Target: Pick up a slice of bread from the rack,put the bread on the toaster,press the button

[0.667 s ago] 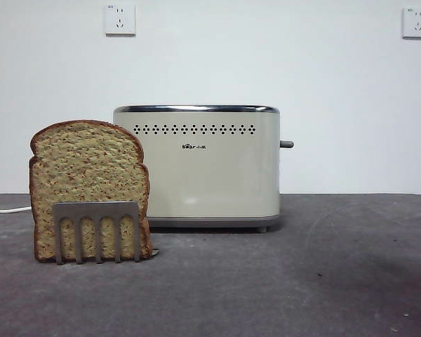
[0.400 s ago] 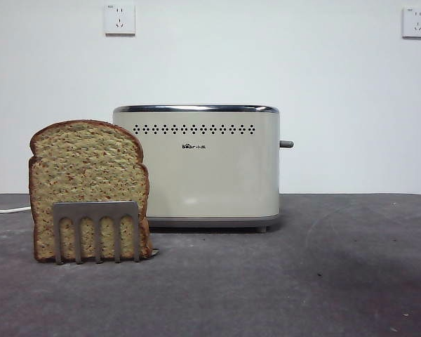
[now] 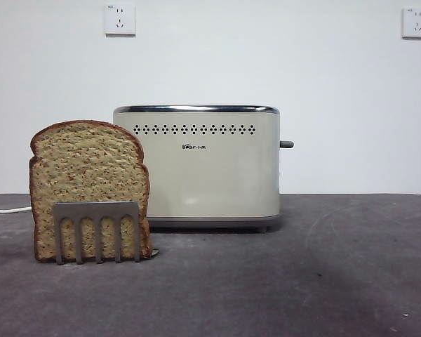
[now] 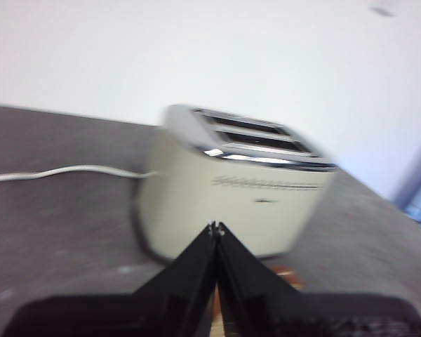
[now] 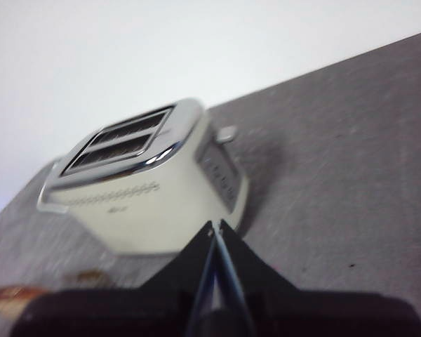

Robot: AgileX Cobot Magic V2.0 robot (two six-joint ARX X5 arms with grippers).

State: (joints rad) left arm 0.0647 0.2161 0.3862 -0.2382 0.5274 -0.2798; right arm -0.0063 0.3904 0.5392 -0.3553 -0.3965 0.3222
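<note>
So with both the left hand (image 4: 216, 228) and right hand (image 5: 216, 225) clenched empty above the counter (image 3: 302, 281), we must open one and pinch the slice of bread (image 3: 88, 179), upright in the rack (image 3: 97, 235) left of the toaster (image 3: 196, 165), by its domed top.

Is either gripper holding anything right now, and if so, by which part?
Nothing is held. The left gripper and right gripper are both shut on nothing, up above the table. The slice of bread stands untouched in the rack.
</note>
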